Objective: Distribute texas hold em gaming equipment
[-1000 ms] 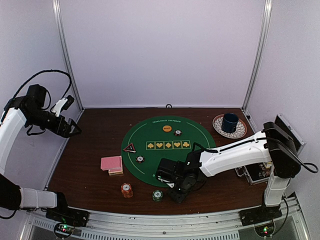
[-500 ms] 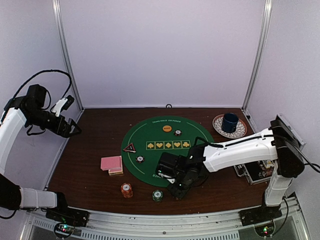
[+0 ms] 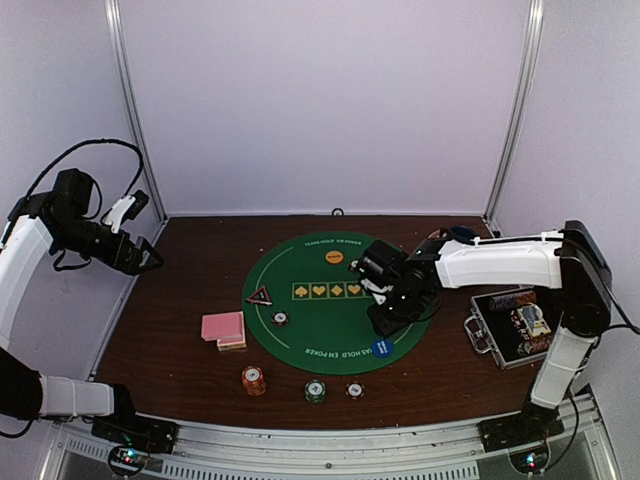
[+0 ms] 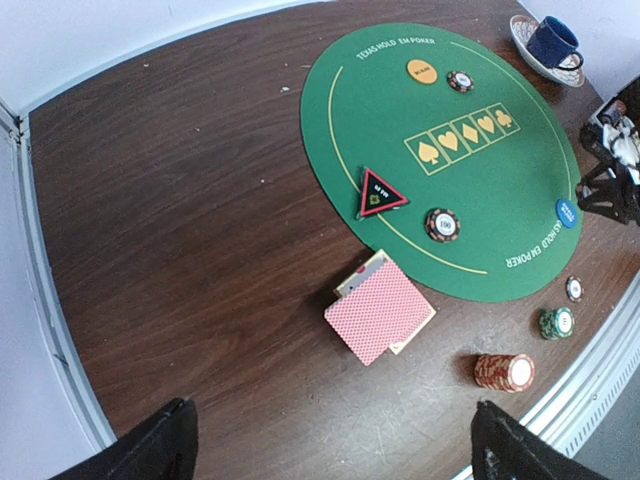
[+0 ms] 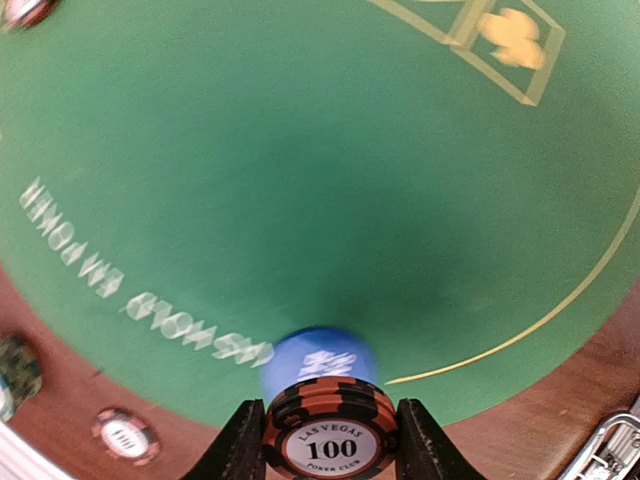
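Right wrist view: your right hand (image 5: 330, 440) squeezes an orange chip (image 5: 332, 422) near the blue button (image 5: 318, 362); your left hand (image 3: 147, 262) is open.

Holds L arm high at far left, elbow bent, L gripper (image 3: 150, 258) tilted down w/ fingers (image 4: 160, 450) spread wide. Reaches R arm low twd centre, wrist bent down, R gripper (image 3: 384, 322) pinching orange-red poker chip (image 5: 330, 405) btwn both fingers.
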